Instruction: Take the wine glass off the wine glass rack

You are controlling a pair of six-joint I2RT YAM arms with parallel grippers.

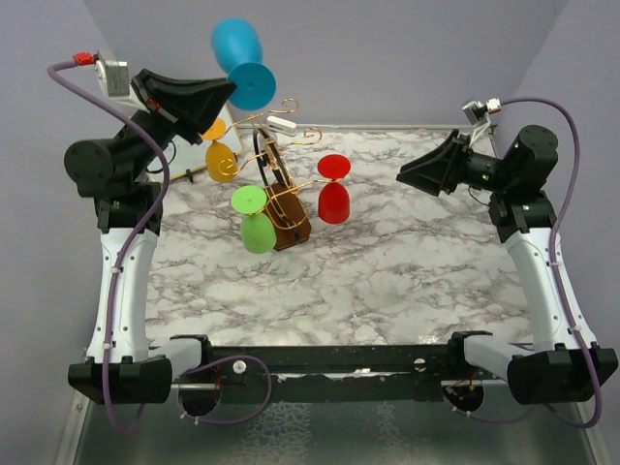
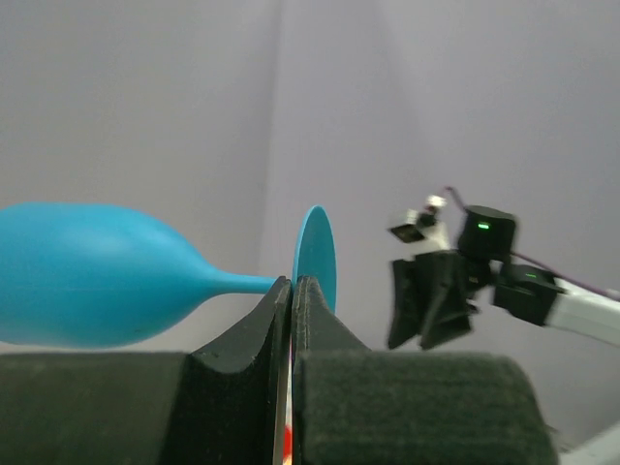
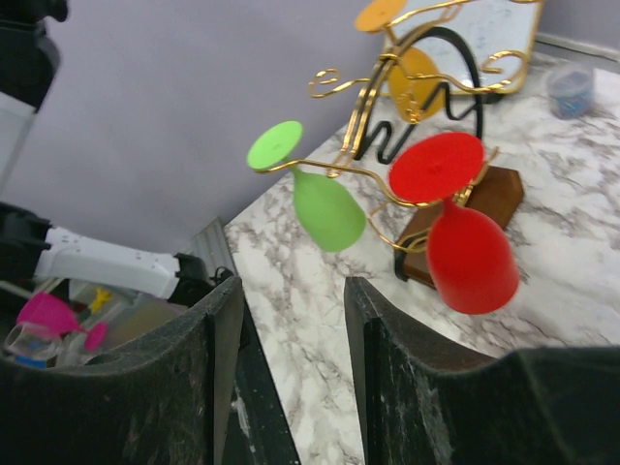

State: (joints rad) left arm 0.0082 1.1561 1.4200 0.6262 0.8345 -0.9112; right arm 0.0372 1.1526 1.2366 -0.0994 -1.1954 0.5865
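Stem of blue wine glass point(image 2: 97, 286) pinched in left gripper point(image 2: 293, 289).

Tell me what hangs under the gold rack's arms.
Three glasses hang bowl-down from the wine glass rack: a green glass, a red glass and an orange glass. In the right wrist view, wires partly cover the orange bowl.

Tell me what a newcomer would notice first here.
The blue glass stands out, held high over the table's far left in the left gripper, shut on its stem. Below it, the gold rack carries a green glass, a red glass and an orange glass, hanging upside down.
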